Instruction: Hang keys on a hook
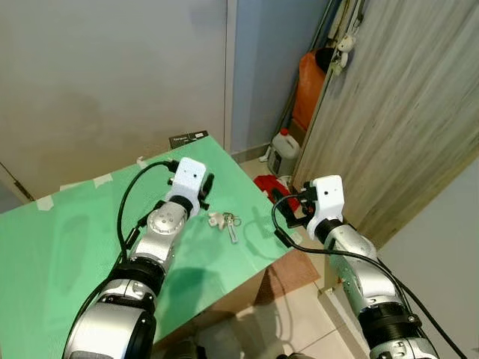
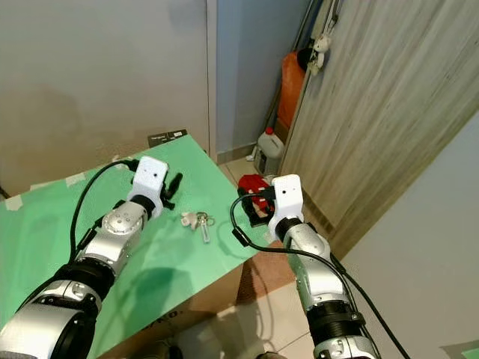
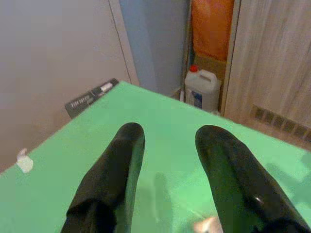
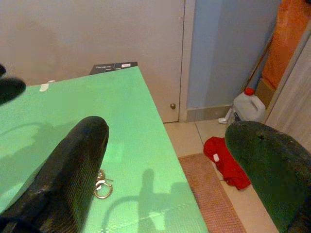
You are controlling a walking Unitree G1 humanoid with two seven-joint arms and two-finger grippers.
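A small bunch of keys (image 1: 225, 221) with a white fob lies on the green table (image 1: 67, 247), near its right edge. My left gripper (image 1: 206, 186) hovers just behind and left of the keys, open with nothing between its fingers (image 3: 121, 165); the keys (image 3: 206, 224) peek in beside one fingertip. My right gripper (image 1: 294, 203) hangs off the table's right edge, above the floor, also open and empty. In its wrist view the key ring (image 4: 102, 187) lies beside one finger (image 4: 73, 170). High on the wooden door's edge hang a small white figure (image 1: 343, 46) and something dark.
A black card (image 1: 188, 138) lies at the table's far corner, with tape scraps (image 1: 102, 180) along the back edge. On the floor to the right are a white jug (image 1: 284, 152), an orange bag (image 1: 307, 88), a red cloth (image 4: 226, 158) and a brown mat (image 4: 209, 194). The wooden door (image 1: 404, 127) stands close on the right.
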